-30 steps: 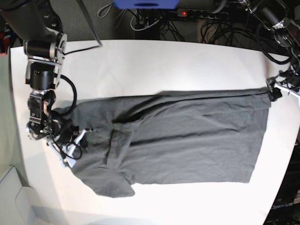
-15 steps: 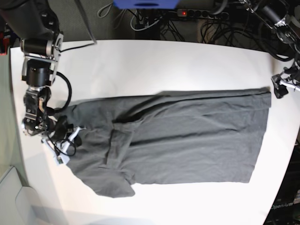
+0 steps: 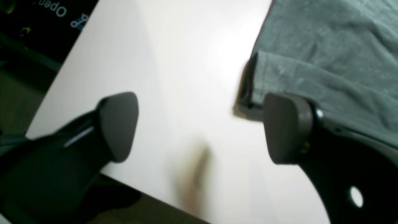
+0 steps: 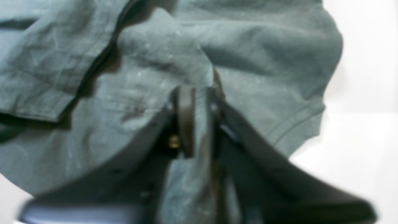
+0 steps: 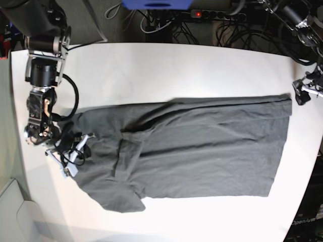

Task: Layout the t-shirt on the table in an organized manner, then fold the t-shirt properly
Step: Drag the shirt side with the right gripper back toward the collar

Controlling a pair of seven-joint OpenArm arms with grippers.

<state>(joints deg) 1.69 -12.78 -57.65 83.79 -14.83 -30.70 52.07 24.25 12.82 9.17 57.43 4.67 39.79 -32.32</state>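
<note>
White and broad, the bench (image 5: pixel 166 60) fills the base view, with a tangle of cables (image 5: pixel 212 25) and a power strip (image 5: pixel 217 15) in the dark behind its far edge. On it lies the shirt (image 5: pixel 197 151), spread lengthwise across the middle, wrinkled, with one layer folded over along its upper side and a sleeve sticking out toward the near edge on the view's left. Its hem end reaches toward the view's right, close to the bench's rim. The left claw (image 3: pixel 199 127) hangs there just beyond the hem corner, released, both pads wide apart over bare bench; in the left wrist view one pad sits just in front of the hem corner, though contact cannot be judged. At the shirt's other end, on the base view's left, the right claw (image 4: pixel 196 121) sits low at the cloth's edge. In the right wrist view its pads stand close together at the shirt; the picture is blurred, so whether they grip any cloth, and how firmly, cannot be told.
</note>
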